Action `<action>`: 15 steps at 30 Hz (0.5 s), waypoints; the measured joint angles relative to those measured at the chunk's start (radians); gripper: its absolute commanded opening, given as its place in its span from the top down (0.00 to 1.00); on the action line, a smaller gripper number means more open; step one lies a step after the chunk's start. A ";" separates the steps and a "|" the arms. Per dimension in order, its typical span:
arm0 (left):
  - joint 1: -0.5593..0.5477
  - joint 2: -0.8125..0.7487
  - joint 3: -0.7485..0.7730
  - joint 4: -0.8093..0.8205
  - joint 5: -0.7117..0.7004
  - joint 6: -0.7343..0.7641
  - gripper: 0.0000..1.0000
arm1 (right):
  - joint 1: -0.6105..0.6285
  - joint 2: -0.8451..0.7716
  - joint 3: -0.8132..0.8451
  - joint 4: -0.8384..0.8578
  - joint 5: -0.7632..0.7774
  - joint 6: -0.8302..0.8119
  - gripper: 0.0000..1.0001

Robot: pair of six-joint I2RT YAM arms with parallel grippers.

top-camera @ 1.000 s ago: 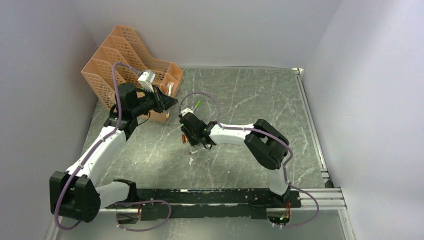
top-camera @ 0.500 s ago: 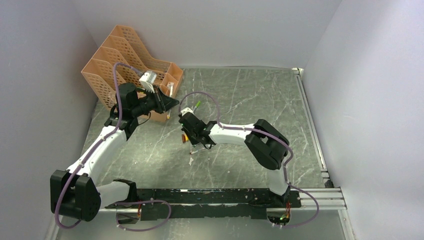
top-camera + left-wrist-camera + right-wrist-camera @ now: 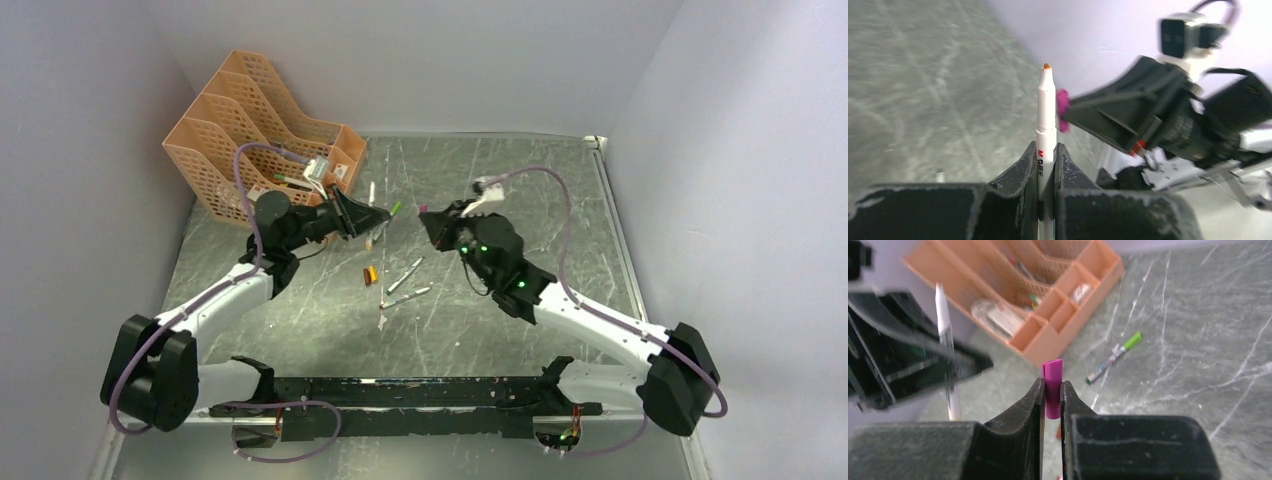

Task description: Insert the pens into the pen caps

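My left gripper (image 3: 1046,150) is shut on a white pen (image 3: 1046,112) whose orange tip points out to the side of the jaws. My right gripper (image 3: 1052,389) is shut on a magenta pen cap (image 3: 1052,382), half of it sticking out past the fingertips. In the top view the left gripper (image 3: 383,214) and the right gripper (image 3: 426,217) face each other above the table's middle, a short gap apart. The cap (image 3: 1063,102) sits just right of the pen's tip. Two more pens (image 3: 405,273) (image 3: 410,295) and an orange cap (image 3: 371,275) lie on the table.
An orange mesh organizer (image 3: 255,120) stands at the back left, close behind the left arm. A green-ended pen (image 3: 1113,357) lies on the marble table (image 3: 520,190) below the grippers. A white pen (image 3: 372,192) is held near the organizer. Walls close in the left, back and right sides.
The right gripper closed on the magenta cap low over the table's middle, then rose and swung right. The left arm brought its pen from beside the organizer toward the centre.
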 measured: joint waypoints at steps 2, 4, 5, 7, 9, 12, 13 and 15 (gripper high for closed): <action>-0.066 0.032 -0.008 0.095 -0.010 -0.060 0.93 | -0.059 -0.066 -0.102 0.130 -0.027 0.078 1.00; -0.121 0.071 -0.008 0.176 -0.016 -0.108 0.93 | -0.109 -0.085 -0.158 0.214 -0.055 0.141 1.00; -0.135 0.095 -0.008 0.218 -0.018 -0.132 0.93 | -0.134 -0.091 -0.181 0.254 -0.074 0.169 1.00; -0.189 0.140 -0.006 0.286 -0.024 -0.179 0.93 | -0.172 -0.104 -0.212 0.317 -0.094 0.216 1.00; -0.219 0.182 -0.005 0.347 -0.032 -0.228 0.93 | -0.195 -0.123 -0.225 0.370 -0.100 0.247 1.00; -0.252 0.235 -0.005 0.455 -0.051 -0.307 0.93 | -0.208 -0.148 -0.226 0.447 -0.100 0.274 1.00; -0.258 0.252 -0.005 0.494 -0.055 -0.333 0.93 | -0.210 -0.154 -0.226 0.475 -0.101 0.280 1.00; -0.269 0.286 -0.001 0.560 -0.061 -0.376 0.93 | -0.217 -0.154 -0.225 0.513 -0.104 0.287 1.00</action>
